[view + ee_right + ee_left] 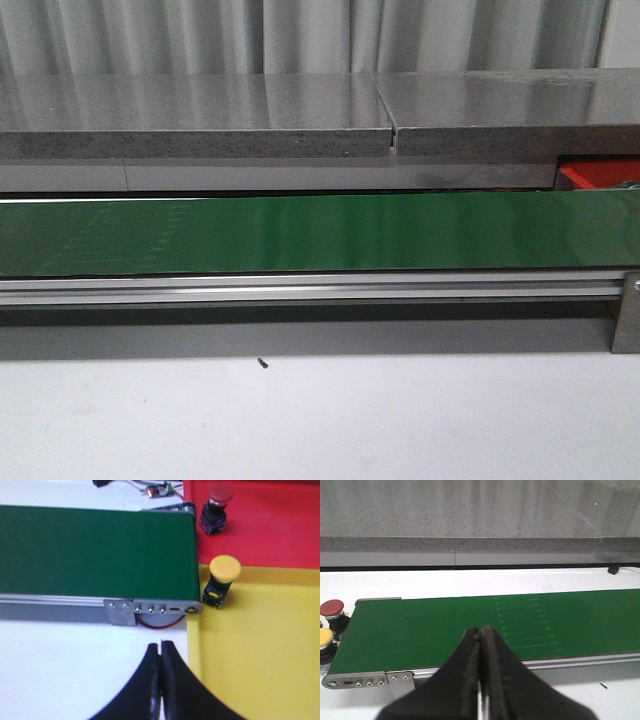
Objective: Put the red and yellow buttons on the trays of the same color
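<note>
Front: bare green belt (300, 233), red tray (600, 174) corner at 3 o'clock; left wrist: my left end effector (481, 645) closed, empty, spare buttons (331, 608) at 9 o'clock; right wrist: my right end effector (160, 655) closed, empty, red button (218, 502) on the red tray, yellow button (224, 575) on the yellow tray (260, 650), probably light, rigid, grippable beneath caps.

The left gripper (481, 670) hangs over the near edge of the belt (470, 630). Two buttons (331, 608) (324, 637) sit next to each other just off the belt's end, off to the gripper's side.

The right gripper (160, 680) is over the table (60, 660), near the belt's other end. Beyond it, two trays (270, 530) (260, 660) lie side by side, touching, right by the belt's end. One button (218, 511) stands in the farther tray. Another button (221, 580) stands in the nearer tray.
</note>
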`<state>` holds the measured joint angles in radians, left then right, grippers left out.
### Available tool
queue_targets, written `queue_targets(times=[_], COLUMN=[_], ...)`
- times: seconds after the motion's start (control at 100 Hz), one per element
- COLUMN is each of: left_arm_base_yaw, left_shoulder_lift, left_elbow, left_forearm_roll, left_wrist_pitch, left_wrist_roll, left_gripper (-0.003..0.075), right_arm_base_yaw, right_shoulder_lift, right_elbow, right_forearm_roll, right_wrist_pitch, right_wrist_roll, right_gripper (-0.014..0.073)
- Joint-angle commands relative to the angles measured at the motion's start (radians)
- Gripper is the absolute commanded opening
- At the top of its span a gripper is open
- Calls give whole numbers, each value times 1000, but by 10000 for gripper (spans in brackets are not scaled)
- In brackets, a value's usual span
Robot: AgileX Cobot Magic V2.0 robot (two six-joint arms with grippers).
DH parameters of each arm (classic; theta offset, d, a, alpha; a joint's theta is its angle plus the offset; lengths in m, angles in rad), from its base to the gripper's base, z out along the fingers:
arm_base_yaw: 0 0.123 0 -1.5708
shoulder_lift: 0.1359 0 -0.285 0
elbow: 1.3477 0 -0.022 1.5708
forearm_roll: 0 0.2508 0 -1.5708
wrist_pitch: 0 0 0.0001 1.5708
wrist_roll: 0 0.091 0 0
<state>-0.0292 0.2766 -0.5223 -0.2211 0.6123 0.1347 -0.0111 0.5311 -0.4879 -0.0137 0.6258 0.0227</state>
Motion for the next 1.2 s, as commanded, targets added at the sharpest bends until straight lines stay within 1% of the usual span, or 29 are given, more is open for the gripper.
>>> queue_targets(times=[0.0,0.17,0.29,0.83,1.02,1.19], left_arm_base_yaw=[-10,-10,-10,-10,8,37], left_shoulder_lift=[10,10,10,24,103,246], left_elbow=[-25,-25,-25,-25,-45,-80], left_forearm_roll=[-18,-18,-18,-14,119,133], left_wrist_pitch=[-73,-73,-73,-85,-133,-157], left_wrist_roll=[0,0,0,-4,-178,-193], left_gripper=[-19,-19,-19,-19,-19,-19], right_arm_base_yaw=[-1,-1,-1,-1,-1,-1], right_shoulder_lift=[-50,-151,-189,-193,-193,-193], right_elbow=[11,36,36,36,36,36], right_forearm_roll=[-11,-3,-3,-3,-3,-3], right_wrist_pitch=[-43,-53,-50,-34,-34,-34], right_wrist_roll=[2,2,2,2,2,2], right_gripper=[-115,-115,-115,-115,-115,-115])
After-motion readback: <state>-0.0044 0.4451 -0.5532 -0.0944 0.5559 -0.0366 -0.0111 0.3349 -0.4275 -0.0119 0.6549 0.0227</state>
